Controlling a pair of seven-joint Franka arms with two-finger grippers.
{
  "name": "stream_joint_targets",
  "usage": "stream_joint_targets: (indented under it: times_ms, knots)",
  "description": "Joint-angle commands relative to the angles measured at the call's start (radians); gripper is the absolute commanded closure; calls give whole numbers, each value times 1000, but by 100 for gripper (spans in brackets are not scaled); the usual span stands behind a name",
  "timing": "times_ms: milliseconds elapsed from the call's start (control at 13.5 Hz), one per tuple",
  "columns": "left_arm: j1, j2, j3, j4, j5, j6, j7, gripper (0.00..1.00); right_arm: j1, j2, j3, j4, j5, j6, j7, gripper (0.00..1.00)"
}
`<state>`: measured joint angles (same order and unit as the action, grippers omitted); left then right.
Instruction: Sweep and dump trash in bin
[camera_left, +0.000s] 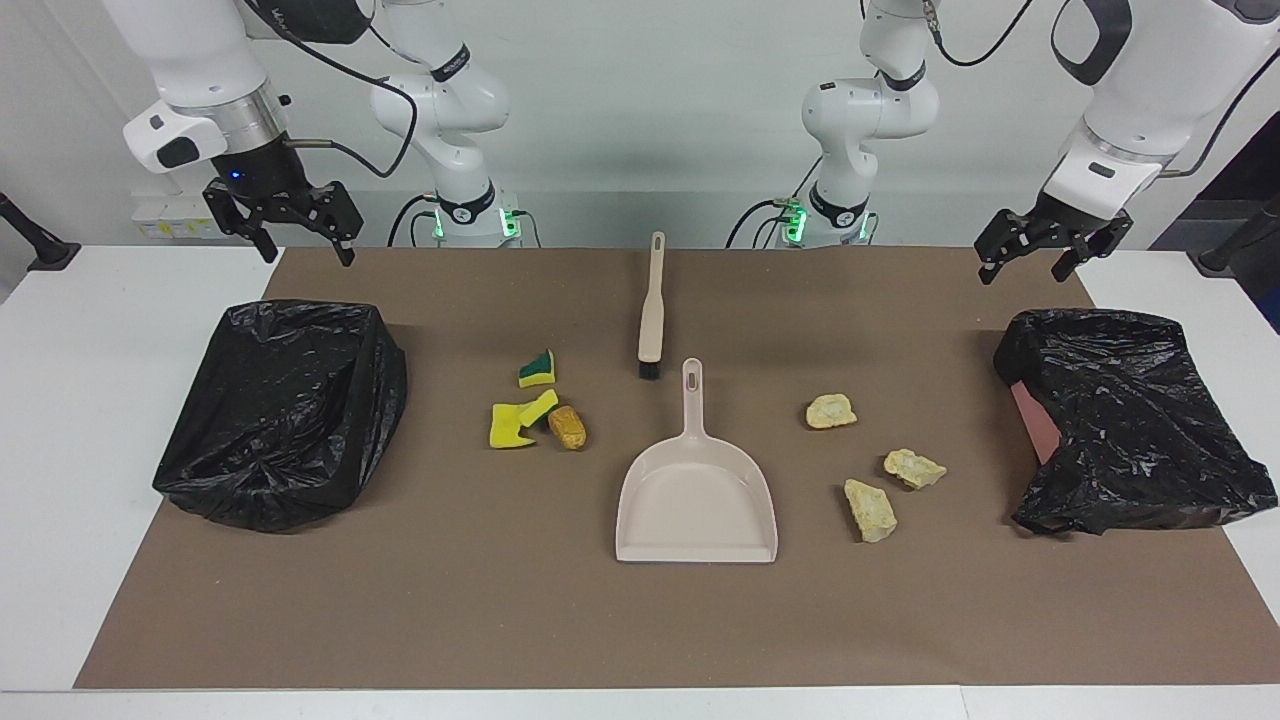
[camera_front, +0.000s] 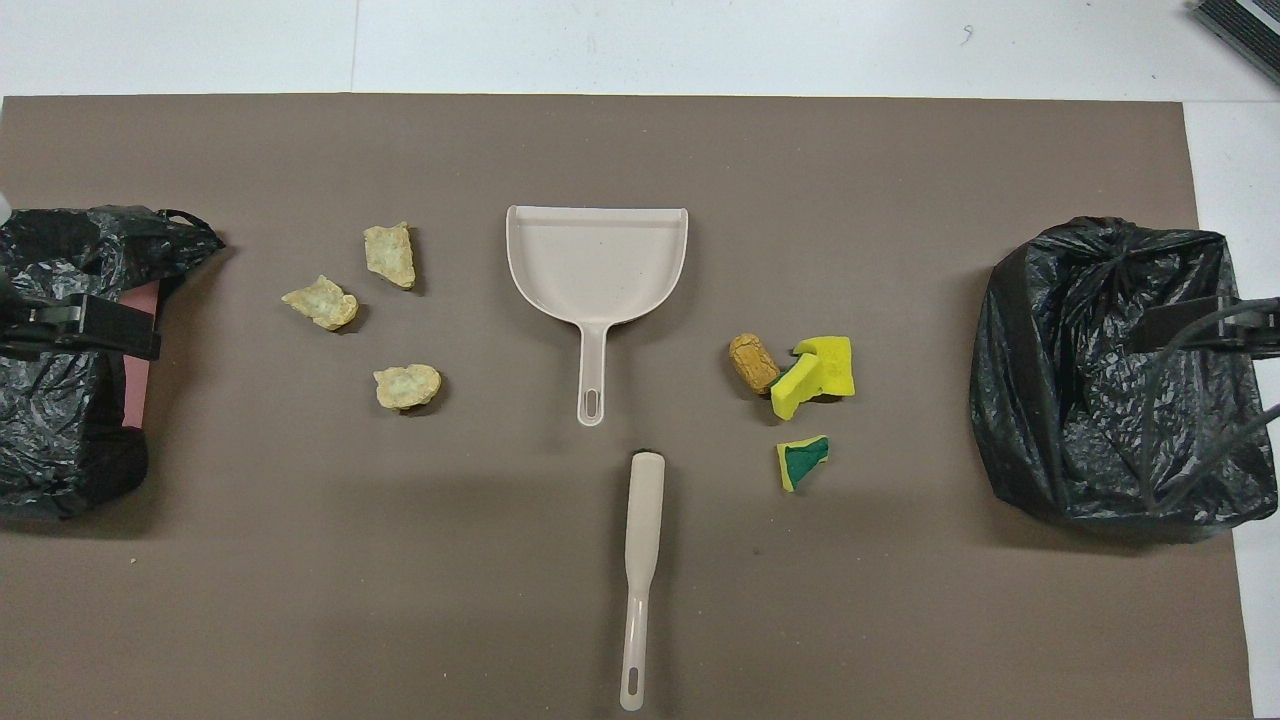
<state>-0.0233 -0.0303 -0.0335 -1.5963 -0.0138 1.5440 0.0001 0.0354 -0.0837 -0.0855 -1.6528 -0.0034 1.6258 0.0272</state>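
My left gripper (camera_left: 1052, 250) hangs in the air at the left arm's end of the brown mat (camera_left: 560, 620), its fingers spread wide and holding nothing; my right gripper (camera_left: 295, 222) hangs the same way at the other end, wide and empty; both sit high, I judge, so that the whole working area lies open below them.

The trash lies in two clusters, one to each side of the tools: three pale yellow chunks (camera_left: 865, 465) toward my left arm's end, well apart from each other; the bright yellow pieces (camera_left: 520, 420), a green-backed piece (camera_left: 538, 368) and the orange-brown lump (camera_left: 567, 427) toward my right arm's end, the lump touching or just beside a yellow piece.

The dustpan (camera_left: 697, 497) rests flat between the clusters, its handle pointing at me, surely so that I can take it without turning my wrist; the brush (camera_left: 650, 312) lies nearer to me, bristles close to that handle.

A black-lined bin (camera_left: 285, 410) stands at my right arm's end and another black-lined bin (camera_left: 1135, 420) at my left arm's, so each arm has a dumping place within reach; nothing is swept yet.
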Motion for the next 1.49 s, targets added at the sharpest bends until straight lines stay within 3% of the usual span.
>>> stream_joint_targets:
  times_ms: [0, 372, 669, 1115, 1412]
  knots:
    - [-10, -6, 3, 35, -18, -50, -2, 0, -8, -4, 3, 4, 28, -9, -23, 0]
    - [-17, -14, 1, 13, -25, -47, 0, 0, -8, -4, 3, 4, 28, -9, -23, 0]
    - [-81, -14, 0, -39, -26, -18, -2, 0, -9, 1, 1, 8, 20, -1, -26, 0]
    - [-222, -85, 0, -299, -46, 229, -20, 0, -8, -19, 9, 10, -20, -14, -29, 0]
    - [-343, -137, 0, -468, -74, 329, -81, 0, -8, -21, 7, 10, -18, -15, -26, 0]
